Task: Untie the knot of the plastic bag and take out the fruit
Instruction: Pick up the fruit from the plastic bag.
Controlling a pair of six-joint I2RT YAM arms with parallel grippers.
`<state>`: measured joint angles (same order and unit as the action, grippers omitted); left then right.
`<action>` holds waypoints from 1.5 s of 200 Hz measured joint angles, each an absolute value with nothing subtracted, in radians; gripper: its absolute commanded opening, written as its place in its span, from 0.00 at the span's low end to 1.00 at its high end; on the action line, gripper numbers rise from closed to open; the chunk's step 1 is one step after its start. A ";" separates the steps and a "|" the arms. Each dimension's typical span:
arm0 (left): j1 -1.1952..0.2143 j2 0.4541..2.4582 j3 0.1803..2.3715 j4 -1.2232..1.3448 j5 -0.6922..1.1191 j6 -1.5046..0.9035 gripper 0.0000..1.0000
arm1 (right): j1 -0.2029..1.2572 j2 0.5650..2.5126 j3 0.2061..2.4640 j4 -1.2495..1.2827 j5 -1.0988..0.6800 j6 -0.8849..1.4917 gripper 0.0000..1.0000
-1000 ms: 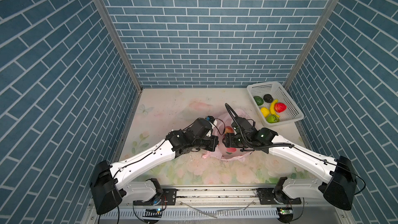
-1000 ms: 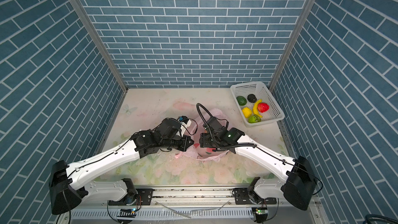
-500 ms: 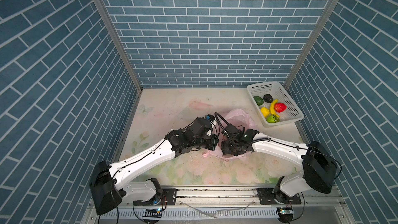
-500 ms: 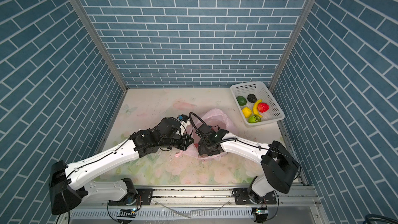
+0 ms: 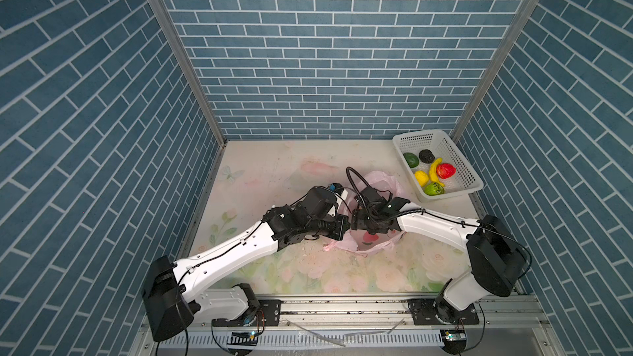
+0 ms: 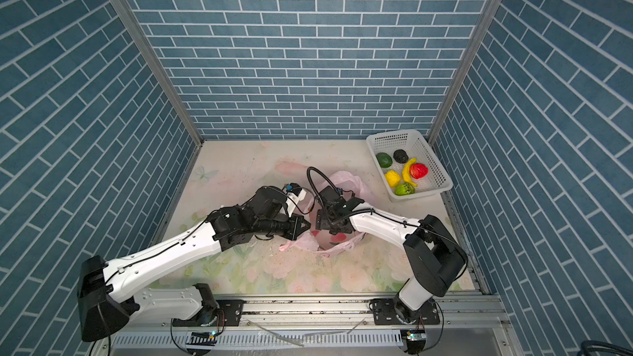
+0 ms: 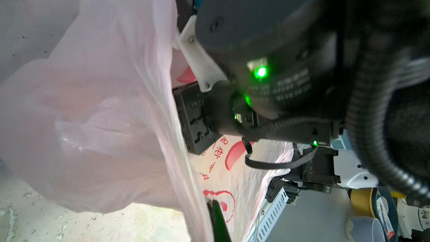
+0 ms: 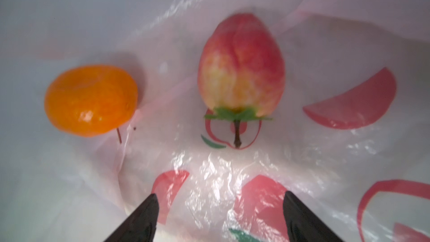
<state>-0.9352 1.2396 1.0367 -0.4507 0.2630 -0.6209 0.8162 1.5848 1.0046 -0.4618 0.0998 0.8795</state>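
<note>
Top views, change: the right arm (image 5: pixel 435 231) has drawn its elbow in and tipped its wrist down into the mouth of the plastic bag (image 5: pixel 381 180). The left arm (image 5: pixel 239 248) has not shifted.
Top views, meaning: judged a reach for what is left inside. No knot shows and the mouth gapes, so the untying looks done.
Top views, left fingers (image 6: pixel 304 226): pinched together on the bag's rim, just beside the right wrist.
Top views, surroundings: a white basket (image 5: pixel 418 133) stands well apart from both sets of fingers, at a far corner of the table (image 5: pixel 274 179). It holds 6 pieces of fruit (image 5: pixel 445 171) already taken out.
Left wrist view: pink film runs taut from the left fingers. The right wrist body sits just beyond it, crowding the opening.
Right wrist view, right fingers (image 8: pixel 146 215): spread wide, gripping nothing, with crinkled film lying under them.
Right wrist view, contents: 2 pieces remain inside, apart from each other. A red-yellow peach-like piece (image 8: pixel 240 66) lies straight ahead of the fingers. An orange mandarin (image 8: pixel 90 100) lies ahead and off to one side.
Obstruction: loose film ahead of the tips could be caught up with a piece. The 2 wrists sit close together, so there is little room.
</note>
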 measured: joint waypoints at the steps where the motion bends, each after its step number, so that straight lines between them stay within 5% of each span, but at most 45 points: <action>1: -0.935 1.240 1.036 -0.451 0.263 -0.621 0.00 | 0.815 1.585 1.005 -0.459 0.102 0.880 0.85; 125: -0.955 1.262 1.014 -0.421 0.320 -0.625 0.00 | 0.755 1.706 1.019 -0.305 0.188 0.892 0.83; 226: -0.955 1.250 1.014 -0.497 0.308 -0.617 0.00 | 0.734 1.746 1.019 -0.232 0.164 0.884 0.45; 300: -0.923 1.222 1.024 -0.649 0.274 -0.544 0.00 | 0.827 1.447 0.959 -0.324 0.079 0.894 0.40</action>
